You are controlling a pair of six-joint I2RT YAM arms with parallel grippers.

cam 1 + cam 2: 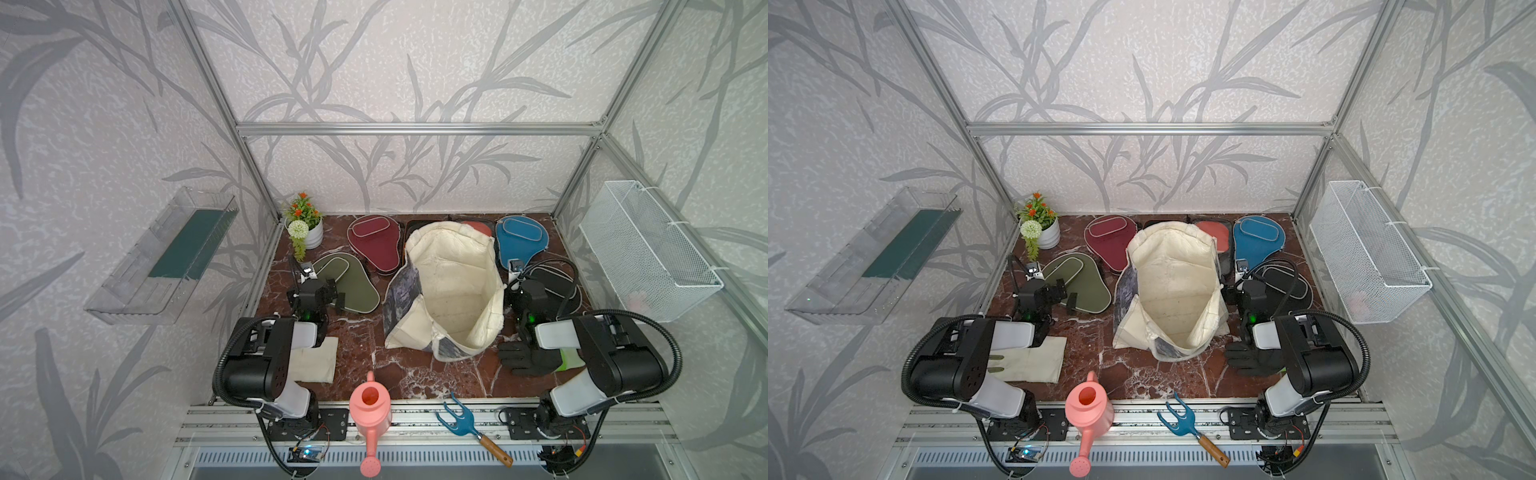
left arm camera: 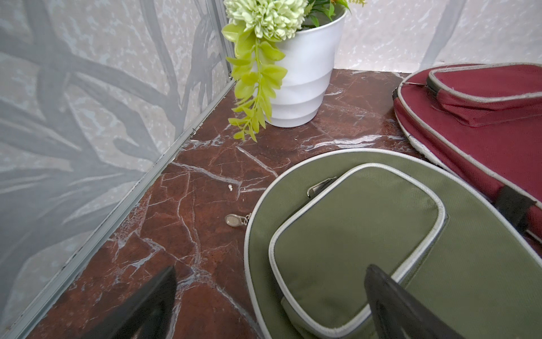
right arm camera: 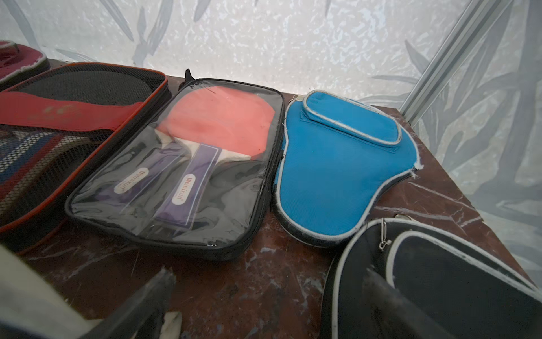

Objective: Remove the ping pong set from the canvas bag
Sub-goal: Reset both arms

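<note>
A pink can (image 1: 370, 409) and a blue rake (image 1: 455, 417) lie on the front rail, nearest in both top views. Behind them, on the table (image 1: 361, 332), a cream glove (image 1: 316, 359) lies partly under the left arm and a black glove (image 1: 528, 357) partly under the right arm. The bag (image 1: 453, 266) stands mid-table with its mouth open upward, and the ping pong set lies outside it on the table. The olive case (image 1: 349, 282) is to its left, the maroon case (image 1: 374, 245) behind that, next to a potted plant (image 1: 311, 237). The blue case (image 1: 519, 241) is at the back right and the black case (image 1: 557, 282) is in front of it. A clear pouch (image 3: 205, 152) holding red paddles and a mesh pouch (image 3: 73, 117) with a red stripe lie side by side behind the bag. The left gripper (image 1: 336, 294) has its fingers spread and holds nothing. One tip is over the olive case and the other over bare table. The right gripper (image 3: 271, 281) is likewise spread and empty, one tip over the black case. Whether either touches a case cannot be told.
</note>
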